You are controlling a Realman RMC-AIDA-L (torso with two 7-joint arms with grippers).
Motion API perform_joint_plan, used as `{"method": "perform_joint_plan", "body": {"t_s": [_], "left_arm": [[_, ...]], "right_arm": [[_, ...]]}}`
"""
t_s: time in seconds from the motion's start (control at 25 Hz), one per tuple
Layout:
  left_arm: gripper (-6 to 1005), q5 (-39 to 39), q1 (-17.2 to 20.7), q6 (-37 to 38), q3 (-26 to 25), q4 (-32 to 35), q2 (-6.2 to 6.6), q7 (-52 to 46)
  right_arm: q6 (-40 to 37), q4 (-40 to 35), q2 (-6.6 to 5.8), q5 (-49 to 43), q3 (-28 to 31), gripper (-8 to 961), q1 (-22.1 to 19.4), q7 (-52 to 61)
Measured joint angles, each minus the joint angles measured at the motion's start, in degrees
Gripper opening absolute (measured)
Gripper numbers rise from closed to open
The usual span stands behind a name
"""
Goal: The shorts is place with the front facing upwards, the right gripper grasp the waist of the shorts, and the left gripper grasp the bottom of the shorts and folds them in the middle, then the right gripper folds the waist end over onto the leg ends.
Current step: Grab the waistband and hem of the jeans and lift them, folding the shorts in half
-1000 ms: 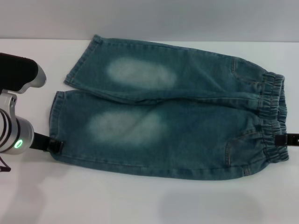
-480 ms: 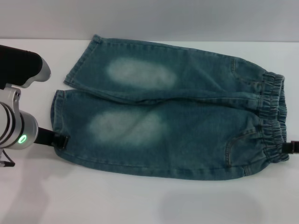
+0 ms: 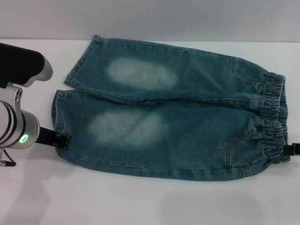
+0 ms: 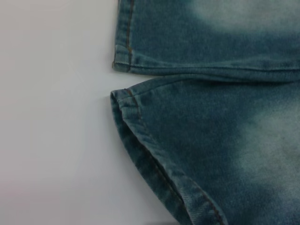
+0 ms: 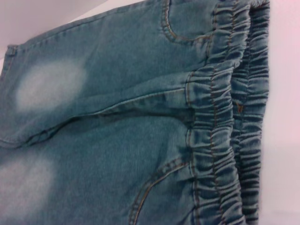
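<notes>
**Supervisor:** Where are the shorts right now?

**Operator:** I've got the shorts (image 3: 171, 119) lying flat on the white table (image 3: 140, 201), front side up, both faded ovals showing. The leg ends (image 3: 58, 112) point to the left of the scene and the waist (image 3: 274, 119) lies on the right, its gathered band bunched in ruffles. The two legs lie side by side, one near and one far, touching along most of their length and parting slightly at the hems.

**Supervisor:** And the left gripper?

**Operator:** The left gripper (image 3: 63, 140) is at the hem of the near leg, its black tip touching the denim edge. I cannot tell whether its prongs are spread or pinching the cloth. My left wrist camera shows only the two hems (image 4: 129, 101) and bare table beside them.

**Supervisor:** The right side?

**Operator:** I see only a black tip of the right gripper (image 3: 291, 149) at the right edge, above the near corner of the waistband. Its prongs are hidden, so I cannot tell their state either.
</notes>
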Motion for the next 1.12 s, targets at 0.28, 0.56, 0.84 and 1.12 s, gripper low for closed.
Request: {"method": "perform_joint_plan", "body": {"t_s": [0.28,0.56,0.84,1.12], "left_arm": [[105,0.00,-0.27,-0.68,0.69,-0.57,0.00,-0.11],[106,-0.01,-0.23,-0.83,0.75,-1.27,0.00,-0.14],[106,0.00,-0.22,-0.99,0.77,-1.53,0.00,-0.10],[106,0.00,-0.28,-1.22,0.78,-1.63,0.00,0.06]], "right_arm": [[0.58,3.14,-0.05,-1.50,1.61,666,2.78,-1.48],[1.34,6.41,-0.19,-2.32,2.20,661,5.00,-2.58],[2.00,8.44,-0.18,-2.48,2.25,655,6.84,-3.32],[2.04,9.16,-0.12,-2.48,2.26,649,7.41,-3.62]]}}
